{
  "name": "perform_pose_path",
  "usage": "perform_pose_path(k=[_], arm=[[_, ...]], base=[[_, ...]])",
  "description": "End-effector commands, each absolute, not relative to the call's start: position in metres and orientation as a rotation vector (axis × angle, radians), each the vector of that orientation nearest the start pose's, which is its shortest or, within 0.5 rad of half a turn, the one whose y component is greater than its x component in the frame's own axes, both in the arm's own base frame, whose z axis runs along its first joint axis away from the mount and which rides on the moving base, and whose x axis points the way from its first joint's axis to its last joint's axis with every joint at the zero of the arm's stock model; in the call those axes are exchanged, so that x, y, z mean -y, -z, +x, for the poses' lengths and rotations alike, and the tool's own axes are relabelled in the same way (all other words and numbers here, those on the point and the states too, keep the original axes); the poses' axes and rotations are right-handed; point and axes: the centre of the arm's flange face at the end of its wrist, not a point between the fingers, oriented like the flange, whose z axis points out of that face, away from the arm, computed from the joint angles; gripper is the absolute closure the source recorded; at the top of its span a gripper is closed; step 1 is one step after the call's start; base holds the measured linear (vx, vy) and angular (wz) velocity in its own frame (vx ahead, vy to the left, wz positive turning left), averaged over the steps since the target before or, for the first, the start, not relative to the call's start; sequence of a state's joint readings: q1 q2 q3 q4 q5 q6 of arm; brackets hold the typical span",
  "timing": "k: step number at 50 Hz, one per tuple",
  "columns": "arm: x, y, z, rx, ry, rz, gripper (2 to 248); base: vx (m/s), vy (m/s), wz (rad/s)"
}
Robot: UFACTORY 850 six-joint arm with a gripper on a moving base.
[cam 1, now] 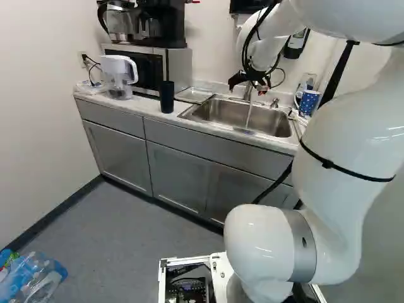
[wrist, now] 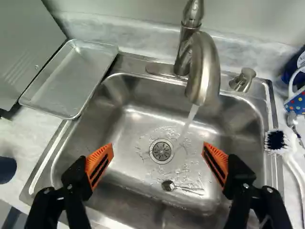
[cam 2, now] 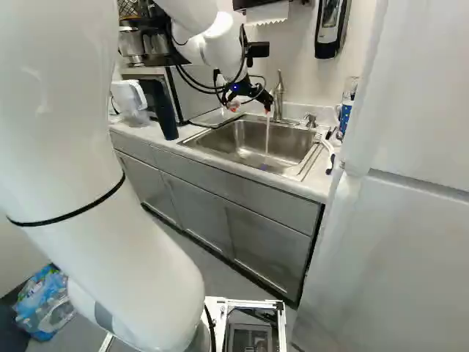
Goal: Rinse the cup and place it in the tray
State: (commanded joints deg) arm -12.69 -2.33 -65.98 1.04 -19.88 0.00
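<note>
My gripper (cam 2: 250, 107) hangs over the sink (cam 2: 218, 135) in the right base view. In the wrist view the gripper (wrist: 158, 153) is open, its orange pads wide apart with only the basin beneath. Water runs from the faucet (wrist: 204, 67) into the sink near the drain. A tall dark cup (cam 1: 166, 96) stands upright on the counter left of the sink; just its edge shows in the wrist view. A blue dotted mug (cam 1: 308, 102) is at the sink's other side. The shallow metal tray (wrist: 70, 78) lies beside the basin and holds nothing.
A spoon (wrist: 180, 186) lies in the basin. A brush (wrist: 281, 142) rests at the sink's edge by the mug. Beyond the dark cup are a microwave (cam 1: 180, 66) and a water pitcher (cam 1: 118, 74). A tall white cabinet (cam 2: 396, 220) stands right of the counter in the right base view.
</note>
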Motion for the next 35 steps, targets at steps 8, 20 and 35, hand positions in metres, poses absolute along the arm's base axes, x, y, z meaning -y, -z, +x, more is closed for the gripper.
perform_pose_path(k=[8,20,35], arm=[[0.102,-0.634,0.513,-0.314,1.190,-2.957,3],[0.082,-0.634,0.512,-0.257,1.186,-2.949,3],[0.057,-0.634,0.511,-0.186,1.181,-2.937,3]], base=[[0.000,0.000,0.000],[0.000,0.000,0.000],[0.000,0.000,0.000]])
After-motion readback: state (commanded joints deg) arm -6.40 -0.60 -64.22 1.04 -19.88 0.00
